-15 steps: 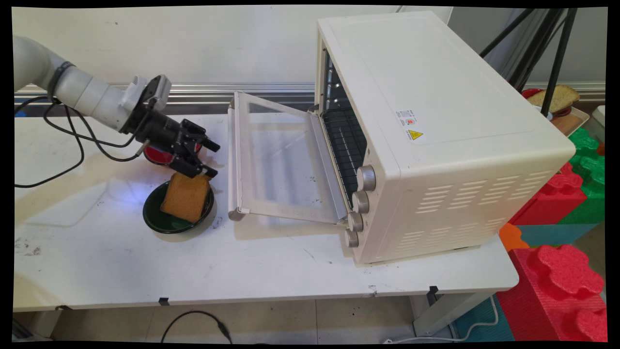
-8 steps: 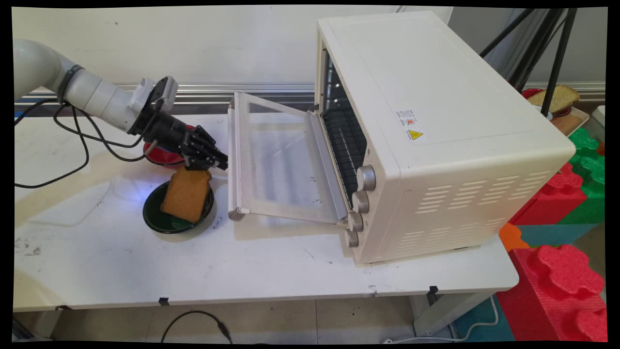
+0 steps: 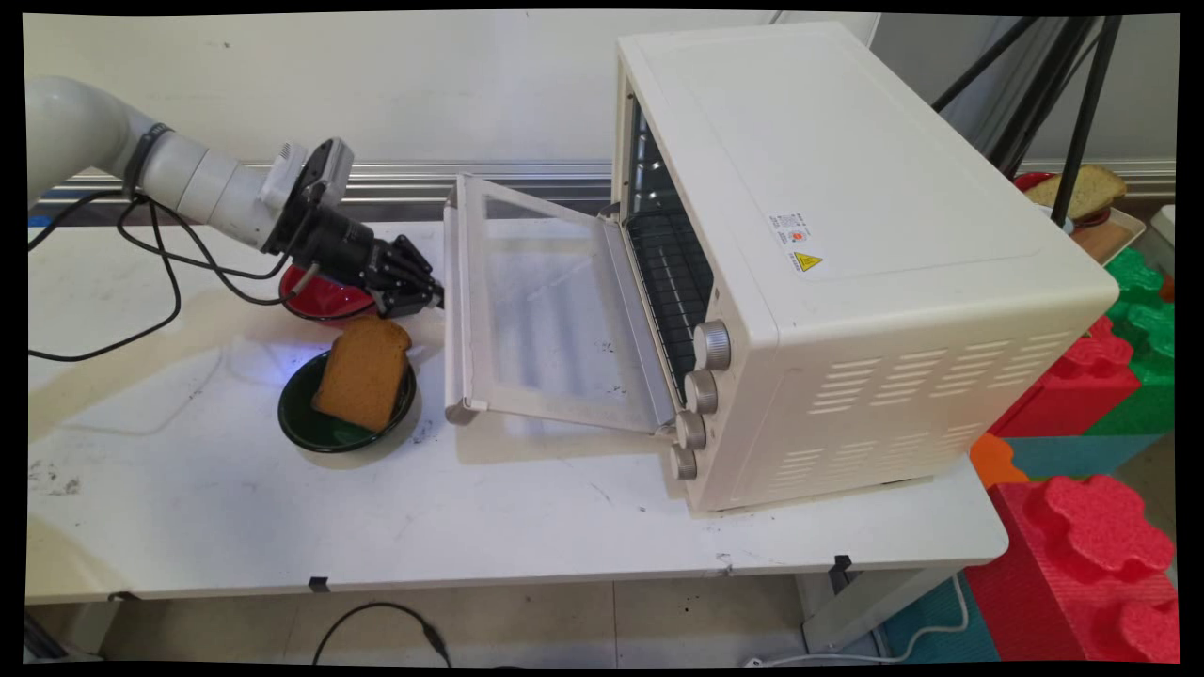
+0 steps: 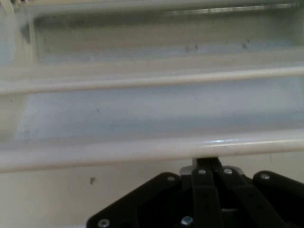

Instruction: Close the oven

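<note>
The black claw [image 3: 425, 299] sits left of the middle of the frame, its fingers pressed together and holding nothing. Its tip is right at the edge of the open oven door [image 3: 546, 310]. Just below it, a slice of toast [image 3: 362, 370] leans in a green bowl [image 3: 310, 425] on the desk [image 3: 527, 517]. A red bowl [image 3: 324, 299] is behind the claw.

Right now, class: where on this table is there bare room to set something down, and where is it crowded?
Bare tabletop runs along the near edge, in front of the green bowl holding toast and the open oven door. More lies left of the bowl. Crowded: the gripper, shut, sits at the door's handle edge, just above the toast, with the red bowl behind.
</note>
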`<action>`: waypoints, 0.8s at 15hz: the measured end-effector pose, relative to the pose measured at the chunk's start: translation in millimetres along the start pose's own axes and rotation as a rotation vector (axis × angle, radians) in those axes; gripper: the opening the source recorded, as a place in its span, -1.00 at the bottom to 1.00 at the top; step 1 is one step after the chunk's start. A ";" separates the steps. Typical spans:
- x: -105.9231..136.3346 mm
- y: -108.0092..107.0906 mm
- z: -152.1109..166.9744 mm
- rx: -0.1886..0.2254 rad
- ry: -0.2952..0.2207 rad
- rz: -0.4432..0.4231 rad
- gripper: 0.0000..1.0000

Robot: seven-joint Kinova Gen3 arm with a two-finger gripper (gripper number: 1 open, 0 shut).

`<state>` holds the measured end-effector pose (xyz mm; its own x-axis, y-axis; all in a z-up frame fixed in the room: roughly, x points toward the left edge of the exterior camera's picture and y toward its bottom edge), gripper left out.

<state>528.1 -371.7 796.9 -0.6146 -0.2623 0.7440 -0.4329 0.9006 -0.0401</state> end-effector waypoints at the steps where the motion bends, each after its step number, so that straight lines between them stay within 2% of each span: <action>1: 2.1 -0.8 -0.6 0.004 0.014 0.006 -1.00; 12: 38.2 -7.1 -8.5 0.034 0.160 0.073 -1.00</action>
<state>513.3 -385.2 831.2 -0.5336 -0.1356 0.8348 -0.4143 0.9024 -0.1182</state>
